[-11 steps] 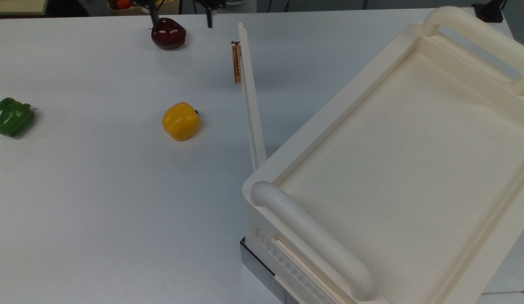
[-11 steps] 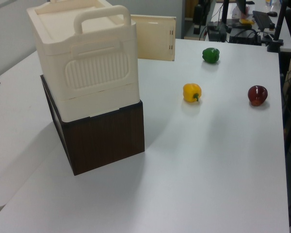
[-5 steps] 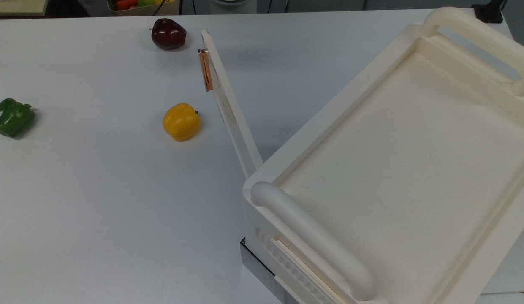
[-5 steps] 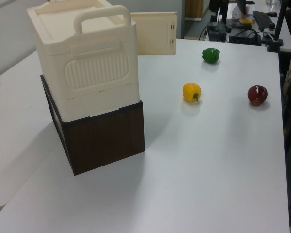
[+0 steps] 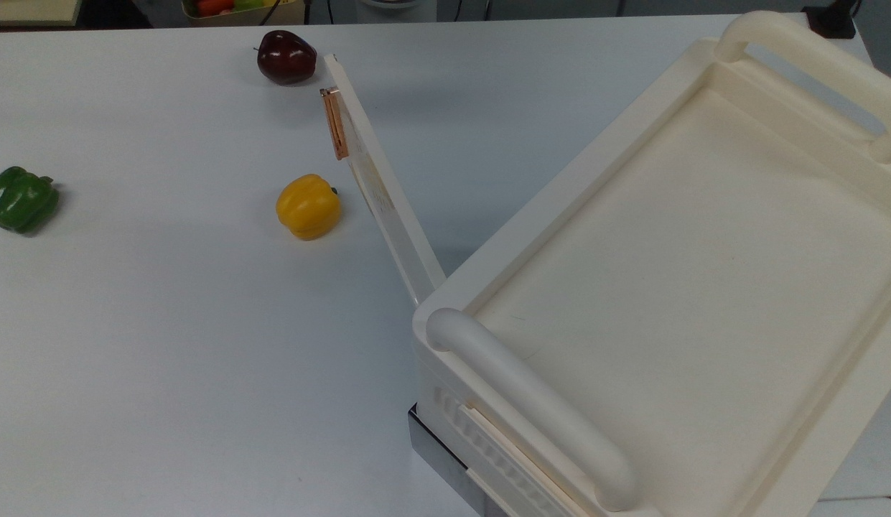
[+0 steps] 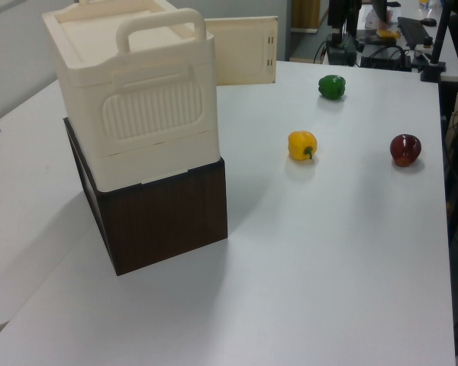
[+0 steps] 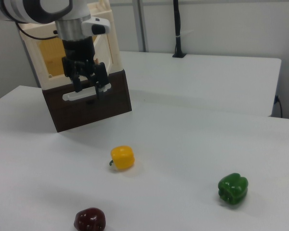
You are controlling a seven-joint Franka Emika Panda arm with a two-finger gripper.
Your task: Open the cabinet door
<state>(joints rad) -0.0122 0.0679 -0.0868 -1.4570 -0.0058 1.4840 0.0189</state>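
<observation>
The cabinet (image 6: 137, 114) is the landmark: a cream plastic body on a dark brown base, standing on the white table (image 5: 165, 345).

The cabinet door (image 5: 377, 179) stands swung out from the cabinet's corner, hinged at the end nearest the rounded bar handle (image 5: 531, 409). In the top view it runs as a thin cream panel from that corner up and to the top view's left, with the copper-brown strip (image 5: 334, 123) near its free end. In the left view the door (image 6: 244, 61) shows behind the cabinet as a flat cream panel reaching toward the left view's right. In the right view the cabinet's front is uncovered and a yellowish interior (image 7: 55, 57) is visible.

The gripper (image 7: 89, 91) hangs in front of the cabinet's brown base in the right view, pointing down, its two fingers parted with nothing between them.

Yellow pepper (image 5: 308, 207): on the table just beside the door's outer face, not touching it. Dark red apple (image 5: 286, 57): close to the door's free end. Green pepper (image 5: 20, 199): well apart from the cabinet, at the top view's left edge.
</observation>
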